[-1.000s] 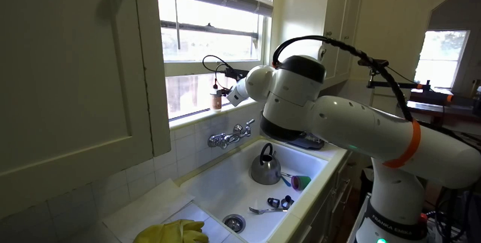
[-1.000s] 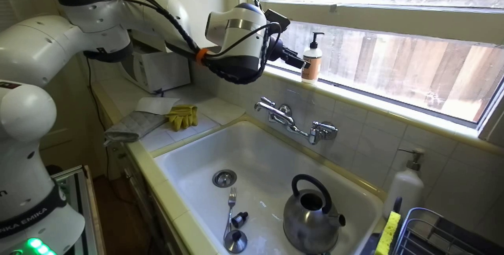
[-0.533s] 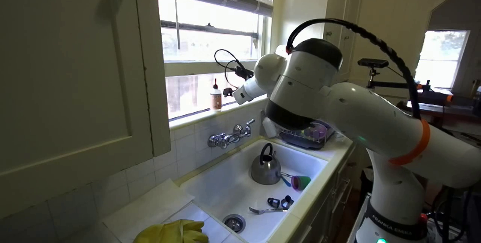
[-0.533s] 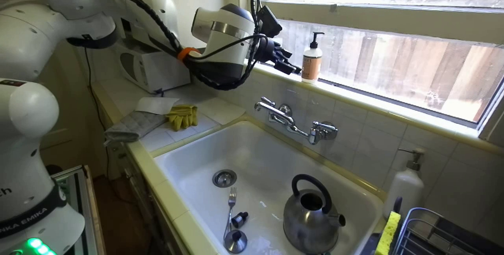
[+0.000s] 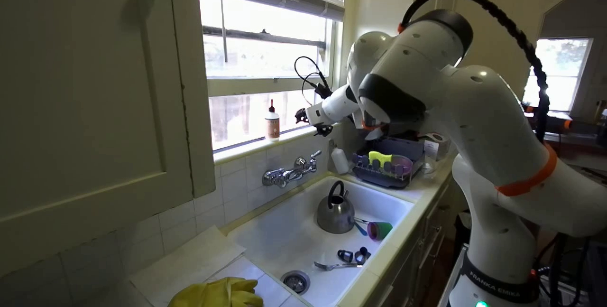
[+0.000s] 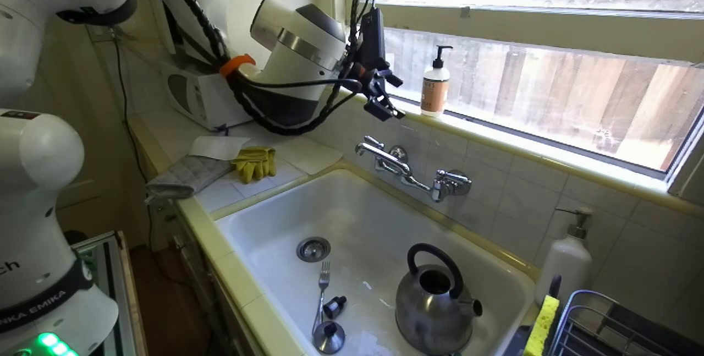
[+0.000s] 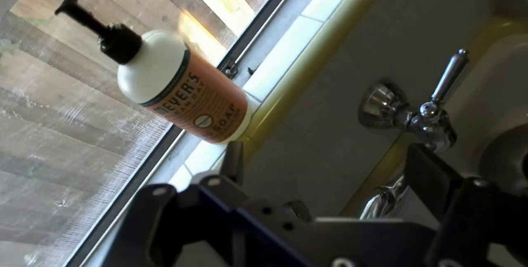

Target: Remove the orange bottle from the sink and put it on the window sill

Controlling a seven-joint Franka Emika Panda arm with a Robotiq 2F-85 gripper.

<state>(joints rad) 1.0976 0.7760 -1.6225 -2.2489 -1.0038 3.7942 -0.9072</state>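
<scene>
The orange bottle stands upright on the window sill; it has an orange label, white shoulders and a dark pump top. The bottle shows in both exterior views (image 5: 272,127) (image 6: 434,94) and at upper left in the wrist view (image 7: 202,102). The white window sill (image 6: 555,147) has a yellow tiled edge and also shows in the wrist view (image 7: 288,50). My gripper (image 6: 399,97) is open and empty beside the bottle, apart from it; its spread fingers show in the wrist view (image 7: 324,151). The white sink (image 6: 357,215) lies below.
A steel kettle (image 6: 432,309), a fork (image 6: 324,276) and small dark items lie in the sink. Chrome taps (image 5: 291,173) stick out from the wall under the sill. A dish rack (image 5: 384,164) and white dispenser (image 6: 566,259) stand at one end, yellow gloves (image 6: 256,162) at the other.
My gripper was at the bottle one second ago. It has backed away from the bottle and turned, fingers spread. The bottle has stayed standing on the sill.
</scene>
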